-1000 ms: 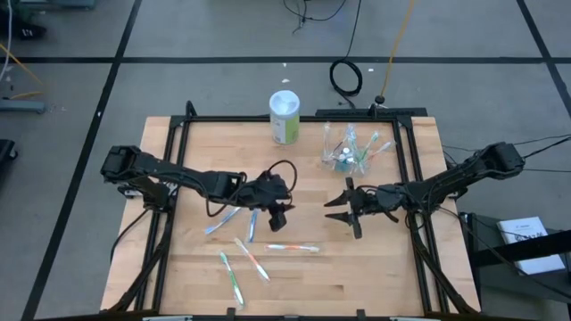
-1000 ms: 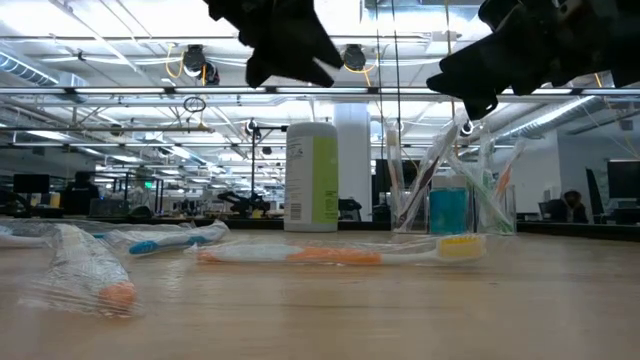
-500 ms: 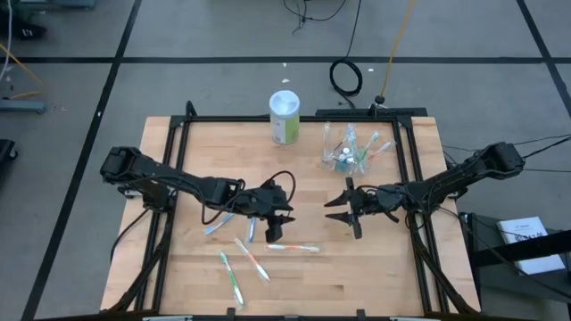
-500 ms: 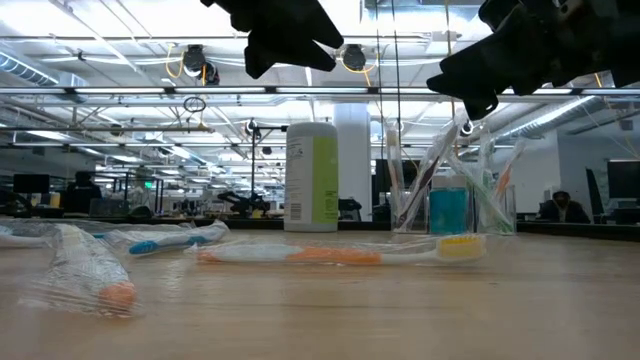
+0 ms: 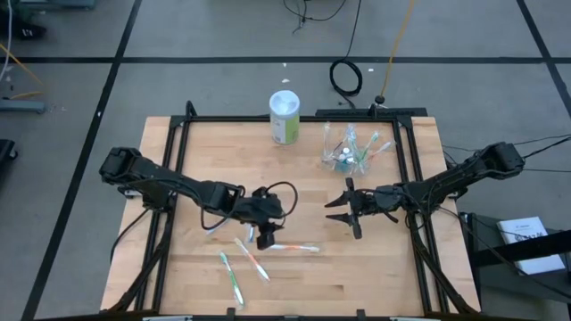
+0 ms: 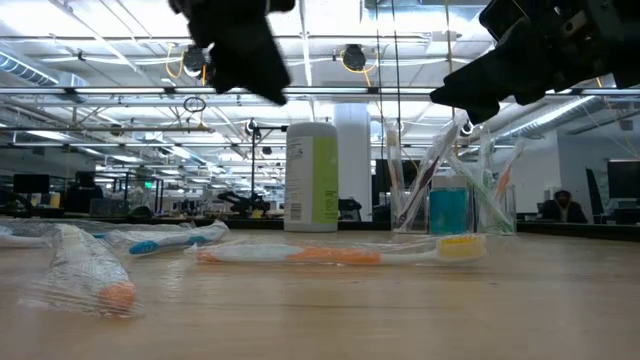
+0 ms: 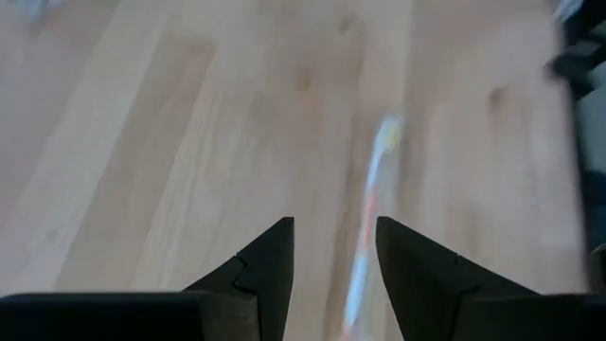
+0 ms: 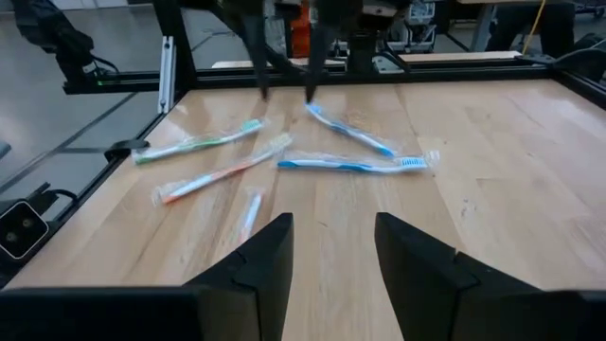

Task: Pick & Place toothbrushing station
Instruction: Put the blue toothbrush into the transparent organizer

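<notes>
A clear plastic cup (image 5: 349,153) holding several toothbrushes and teal toothpaste tubes stands at the table's far right; it also shows in the low view (image 6: 450,205). Several wrapped toothbrushes lie flat on the wood: an orange-and-white one (image 5: 293,248), an orange one (image 5: 252,259), a green one (image 5: 231,274) and two blue ones (image 5: 221,224). My left gripper (image 5: 265,235) is open and empty above the table, just left of the orange-and-white toothbrush (image 7: 372,213). My right gripper (image 5: 342,210) is open and empty, hovering at the table's middle right.
A tall white-and-green canister (image 5: 285,117) stands at the far edge, left of the cup. A black frame rail (image 5: 406,169) runs along the table's right side. Bare wood lies between the two grippers and along the near right.
My left gripper has moved toward the table's near edge and slightly left, from beside the blue toothbrushes to just left of the orange-and-white toothbrush. The toothbrushes and cup lie as before.
</notes>
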